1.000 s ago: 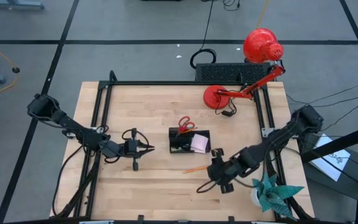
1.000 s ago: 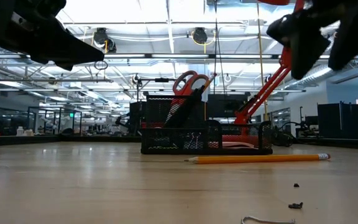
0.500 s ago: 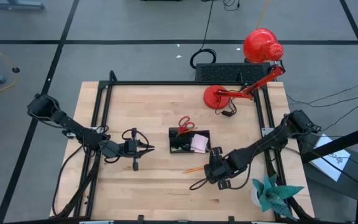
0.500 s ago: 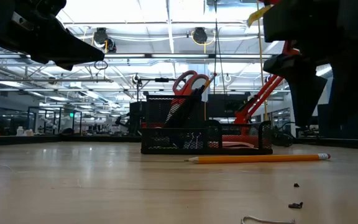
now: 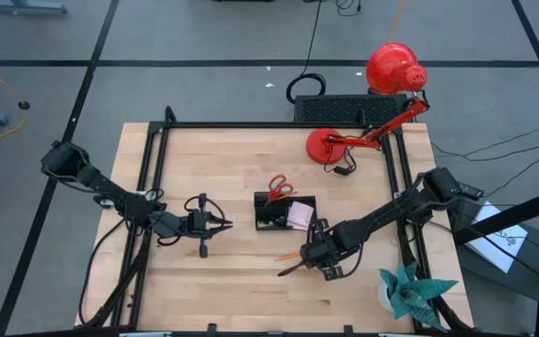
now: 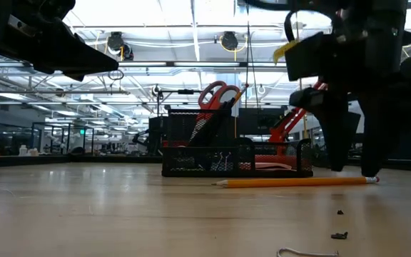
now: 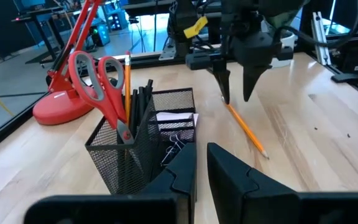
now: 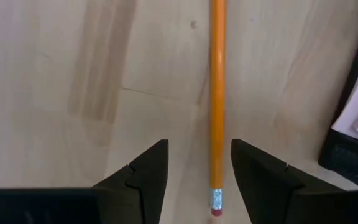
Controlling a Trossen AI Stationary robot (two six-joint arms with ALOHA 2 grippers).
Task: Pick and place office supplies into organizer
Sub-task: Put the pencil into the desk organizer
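The right gripper (image 8: 193,180) hangs low over the orange pencil (image 8: 217,99), its fingers (image 8: 140,177) spread with one on each side of the eraser end, not gripping it. The pencil lies flat on the wooden table (image 5: 223,281), just in front of the black mesh organizer (image 5: 285,212). Red-handled scissors (image 7: 98,84) and another pencil stand upright in the organizer's cup, with binder clips and a pink sticky-note pad (image 5: 300,216) in its tray. The left gripper (image 5: 215,223) waits off to the side above the table, fingers nearly closed and empty.
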